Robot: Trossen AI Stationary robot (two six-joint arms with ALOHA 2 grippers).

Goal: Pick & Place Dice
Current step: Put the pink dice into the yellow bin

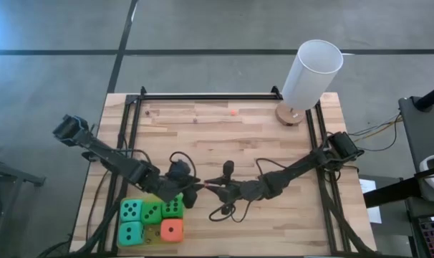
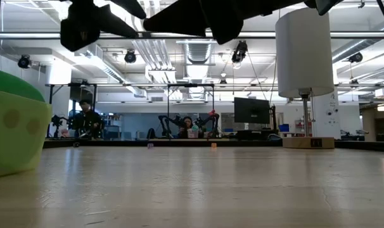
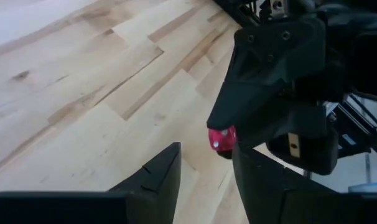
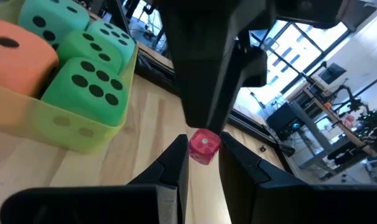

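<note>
Five big soft dice, two teal (image 1: 131, 221), two green (image 1: 162, 209) and one orange-red (image 1: 172, 230), lie in a yellow-green tray (image 4: 64, 127) at the near left. Right of the tray, above the table's middle, my two grippers meet tip to tip. My right gripper (image 4: 203, 155) is shut on a tiny red die with white pips (image 4: 204, 147). My left gripper (image 3: 207, 152) stands open facing it, and one of its fingers (image 4: 207, 93) ends right at the die's top. Whether that finger touches the die I cannot tell. My right gripper pinches the tiny red die by two opposite faces (image 4: 204, 149) between its two fingers, at their free ends. The fingers come nearly level from the table's right side. The die is lifted clear of the table, beside the tray's right wall.
A tall white cylinder (image 1: 311, 75) on a round wooden foot stands at the far right corner. A small orange bit (image 1: 233, 112) lies near the far edge. Black cable loops (image 1: 228, 210) lie under the right arm. Black rails (image 1: 131, 136) run along the table's sides.
</note>
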